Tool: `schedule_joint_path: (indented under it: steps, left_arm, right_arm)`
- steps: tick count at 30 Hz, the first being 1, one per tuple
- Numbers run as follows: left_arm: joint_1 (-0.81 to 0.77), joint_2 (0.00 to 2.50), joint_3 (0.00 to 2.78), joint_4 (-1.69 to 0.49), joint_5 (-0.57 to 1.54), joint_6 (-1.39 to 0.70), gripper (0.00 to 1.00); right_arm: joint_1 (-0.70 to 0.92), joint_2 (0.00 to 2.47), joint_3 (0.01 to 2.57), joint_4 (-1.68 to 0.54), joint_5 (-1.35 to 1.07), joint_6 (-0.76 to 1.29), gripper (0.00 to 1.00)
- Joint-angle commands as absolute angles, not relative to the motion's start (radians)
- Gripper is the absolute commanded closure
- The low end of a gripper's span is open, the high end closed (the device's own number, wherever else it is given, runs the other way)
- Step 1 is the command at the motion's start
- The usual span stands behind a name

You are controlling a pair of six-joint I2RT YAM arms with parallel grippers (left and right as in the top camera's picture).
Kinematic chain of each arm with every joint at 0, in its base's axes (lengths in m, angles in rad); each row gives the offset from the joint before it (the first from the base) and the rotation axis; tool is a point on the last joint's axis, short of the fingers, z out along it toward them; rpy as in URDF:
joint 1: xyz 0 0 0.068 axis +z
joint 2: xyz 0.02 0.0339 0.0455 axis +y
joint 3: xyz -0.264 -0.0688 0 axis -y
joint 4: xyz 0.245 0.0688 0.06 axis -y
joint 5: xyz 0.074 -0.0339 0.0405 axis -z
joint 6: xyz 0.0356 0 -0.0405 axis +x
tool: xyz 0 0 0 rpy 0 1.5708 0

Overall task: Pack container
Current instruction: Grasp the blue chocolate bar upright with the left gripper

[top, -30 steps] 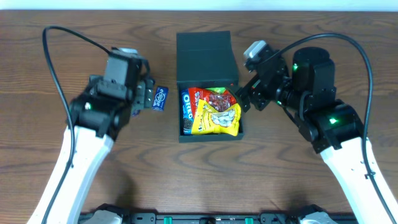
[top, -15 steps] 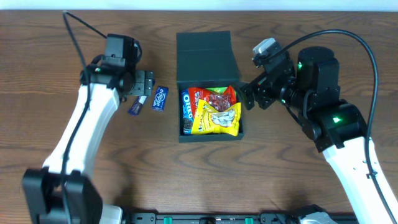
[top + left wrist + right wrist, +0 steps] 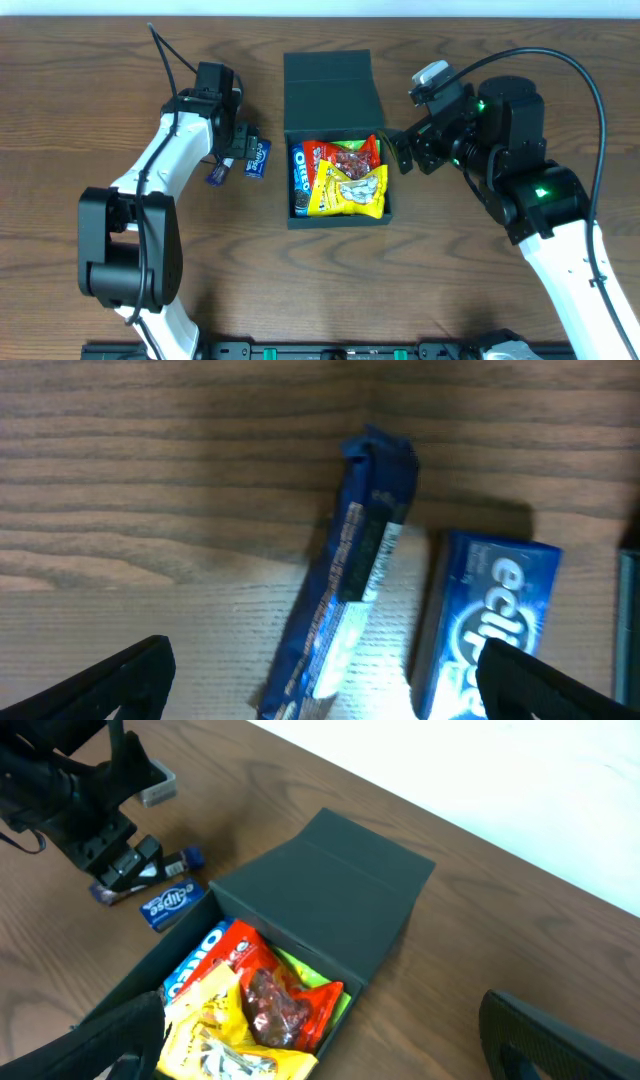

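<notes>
The container (image 3: 336, 219) is a dark green box in the middle of the table, with its flap lid (image 3: 328, 88) folded open at the back. Inside lie an Oreo packet (image 3: 298, 176), a red packet (image 3: 346, 157) and a yellow packet (image 3: 350, 192). To its left a blue snack bar (image 3: 217, 174) and a blue Eclipse pack (image 3: 259, 158) rest on the wood. My left gripper (image 3: 232, 150) hangs open just above them; the bar (image 3: 350, 580) lies between its fingers and the pack (image 3: 490, 620) lies by the right finger. My right gripper (image 3: 398, 155) is open and empty at the box's right edge.
In the right wrist view, the open right gripper (image 3: 335, 1045) looks over the filled container (image 3: 330, 885) toward the left arm (image 3: 95, 810). A white wall runs along the table's far edge (image 3: 520, 870). Bare wood surrounds the box.
The left arm has swung up and to the right, bringing its open gripper over the bar and the Eclipse pack. The right gripper has drawn back slightly to the right.
</notes>
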State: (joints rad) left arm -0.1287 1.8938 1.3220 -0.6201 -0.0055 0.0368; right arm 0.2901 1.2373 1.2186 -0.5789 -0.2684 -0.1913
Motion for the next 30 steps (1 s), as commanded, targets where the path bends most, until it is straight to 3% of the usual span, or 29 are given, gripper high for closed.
schedule_joint_path:
  steps: [1, 7, 8, 18, 26, 30]
  left_arm:
    - [-0.102, 1.910, 1.338, -0.607, 0.001, 0.052, 0.00]
    - [-0.060, 1.934, 1.338, -0.596, 0.015, 0.053, 0.00]
    - [-0.056, 1.940, 1.338, -0.595, 0.028, 0.053, 0.05]
    - [-0.057, 1.975, 1.338, -0.594, 0.042, 0.053, 0.08]
    - [-0.056, 1.975, 1.337, -0.594, -0.001, 0.053, 0.21]
    - [-0.057, 1.975, 1.337, -0.590, -0.001, 0.053, 0.22]
  right_arm:
    - [0.280, 1.242, 1.231, -0.581, -0.258, -0.181, 0.01]
    - [0.280, 1.244, 1.231, -0.586, -0.258, -0.181, 0.01]
    - [0.280, 1.244, 1.231, -0.586, -0.257, -0.181, 0.01]
    - [0.280, 1.256, 1.231, -0.586, -0.257, -0.181, 0.01]
    - [0.280, 1.279, 1.231, -0.581, -0.258, -0.180, 0.01]
    - [0.280, 1.279, 1.231, -0.565, -0.258, -0.180, 0.01]
